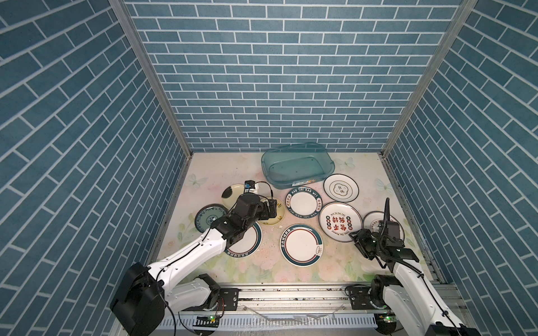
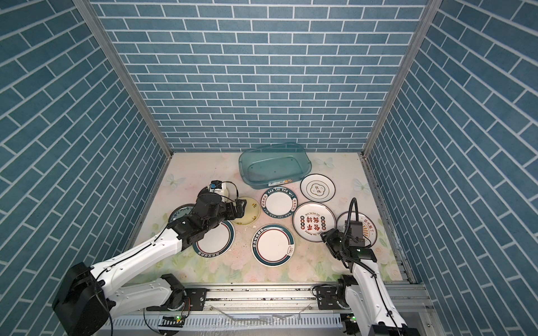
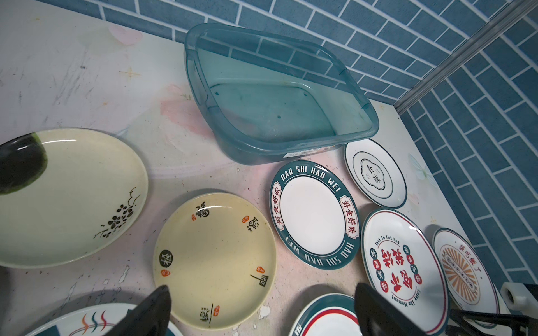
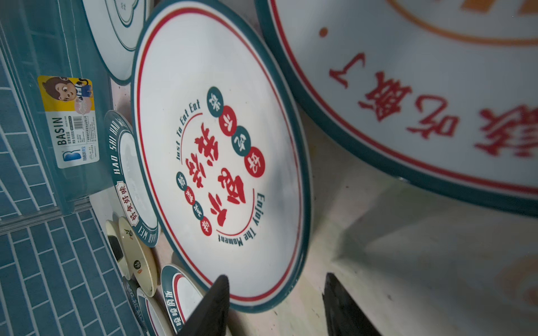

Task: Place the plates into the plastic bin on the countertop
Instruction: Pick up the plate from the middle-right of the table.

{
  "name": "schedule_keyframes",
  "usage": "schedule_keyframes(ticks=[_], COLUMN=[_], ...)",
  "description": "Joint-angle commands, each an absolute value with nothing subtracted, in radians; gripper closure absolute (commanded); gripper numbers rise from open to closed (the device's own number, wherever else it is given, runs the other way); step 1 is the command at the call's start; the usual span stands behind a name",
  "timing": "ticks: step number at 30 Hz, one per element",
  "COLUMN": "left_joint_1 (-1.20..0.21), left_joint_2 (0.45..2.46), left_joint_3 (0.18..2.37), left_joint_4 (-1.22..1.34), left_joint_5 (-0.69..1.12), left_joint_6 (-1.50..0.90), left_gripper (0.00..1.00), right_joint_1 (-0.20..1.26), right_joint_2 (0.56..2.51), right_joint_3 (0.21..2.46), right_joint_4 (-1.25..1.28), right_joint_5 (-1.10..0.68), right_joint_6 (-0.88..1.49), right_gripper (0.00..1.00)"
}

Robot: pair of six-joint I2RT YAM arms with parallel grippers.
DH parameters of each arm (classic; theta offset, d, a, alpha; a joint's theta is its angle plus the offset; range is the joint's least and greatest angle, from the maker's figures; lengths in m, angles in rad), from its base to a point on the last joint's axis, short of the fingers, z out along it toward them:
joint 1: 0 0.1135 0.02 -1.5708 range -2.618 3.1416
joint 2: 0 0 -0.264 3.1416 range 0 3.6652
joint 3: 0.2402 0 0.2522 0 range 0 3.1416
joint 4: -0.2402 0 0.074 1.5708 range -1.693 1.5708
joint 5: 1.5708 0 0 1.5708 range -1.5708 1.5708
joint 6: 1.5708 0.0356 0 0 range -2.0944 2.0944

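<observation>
9 plates (image 1: 302, 244) outside plastic bin (image 1: 286, 183)

My right pincer (image 2: 325, 234) sits at the rim of the red-lettered plate (image 2: 313, 221) on my side of the plastic bin (image 2: 273, 168), while my left pincer (image 2: 241, 209) hangs over the pale yellow plate (image 2: 251, 216) nearer that bin.
</observation>
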State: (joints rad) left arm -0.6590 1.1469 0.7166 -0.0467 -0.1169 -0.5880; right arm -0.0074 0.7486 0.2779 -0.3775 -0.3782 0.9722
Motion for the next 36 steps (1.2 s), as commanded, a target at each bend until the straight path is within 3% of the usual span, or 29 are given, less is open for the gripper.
schedule_keyframes(ticks=[1, 5, 10, 26, 30, 36], left_joint_1=[-0.663, -0.663, -0.663, -0.663, -0.663, -0.663], left_joint_2=[1.161, 1.167, 1.173, 1.214, 1.210, 1.209], left_joint_3=[0.713, 0.710, 0.710, 0.721, 0.720, 0.719], left_joint_4=[-0.030, -0.025, -0.019, -0.007, -0.008, -0.012], left_joint_5=[-0.112, -0.110, -0.114, -0.097, -0.100, -0.099], left_joint_6=[-0.587, -0.589, -0.585, -0.585, -0.584, -0.587], left_gripper=[0.00, 0.00, 0.00, 0.00, 0.00, 0.00], right_joint_1=[-0.007, -0.006, -0.006, -0.007, -0.006, -0.007], right_joint_2=[0.757, 0.769, 0.794, 0.916, 0.917, 0.912], right_joint_3=[0.263, 0.252, 0.237, 0.225, 0.227, 0.235], right_joint_4=[-0.323, -0.302, -0.275, -0.183, -0.184, -0.207], right_joint_5=[-0.335, -0.316, -0.297, -0.258, -0.242, -0.232], right_joint_6=[1.023, 1.028, 1.029, 1.028, 1.028, 1.023], right_gripper=[0.49, 0.51, 0.62, 0.66, 0.78, 0.85])
